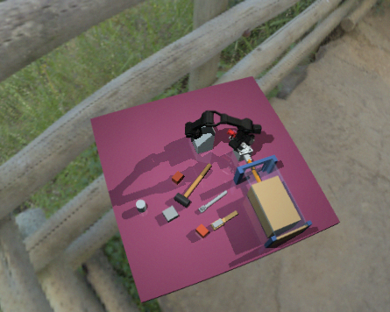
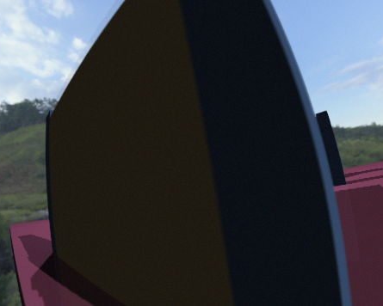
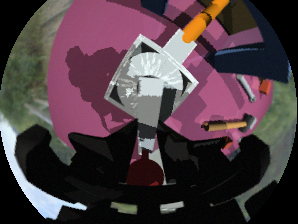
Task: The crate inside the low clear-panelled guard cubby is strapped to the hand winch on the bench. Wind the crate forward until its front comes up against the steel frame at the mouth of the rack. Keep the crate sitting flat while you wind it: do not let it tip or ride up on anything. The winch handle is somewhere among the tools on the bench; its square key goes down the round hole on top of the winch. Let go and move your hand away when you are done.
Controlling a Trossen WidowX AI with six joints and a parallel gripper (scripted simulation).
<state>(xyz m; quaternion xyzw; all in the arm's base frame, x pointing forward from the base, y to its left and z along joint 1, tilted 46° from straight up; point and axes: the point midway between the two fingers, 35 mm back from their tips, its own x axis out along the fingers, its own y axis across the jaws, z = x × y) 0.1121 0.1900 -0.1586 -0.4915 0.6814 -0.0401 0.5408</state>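
The tan crate (image 1: 276,203) sits inside the clear-panelled cubby and looks flat. A gap shows between its front and the blue frame (image 1: 256,164) (image 3: 250,57) at the mouth. An orange strap (image 1: 255,172) (image 3: 200,27) runs from the crate to the winch (image 3: 116,82), a square housing with a round drum. My gripper (image 3: 148,128) is shut on the winch handle (image 3: 150,107), whose grey arm reaches over the drum's middle; its dark red knob (image 3: 145,173) lies below the fingers. The key end is hidden, so its seating in the hole cannot be told.
A hammer (image 1: 197,184), a wrench (image 1: 214,202), a brush (image 1: 224,220), orange blocks (image 1: 178,177) (image 1: 202,230), a grey block (image 1: 170,213) and a white cylinder (image 1: 140,205) lie left of the cubby. The exterior view is mostly filled by a dark close surface.
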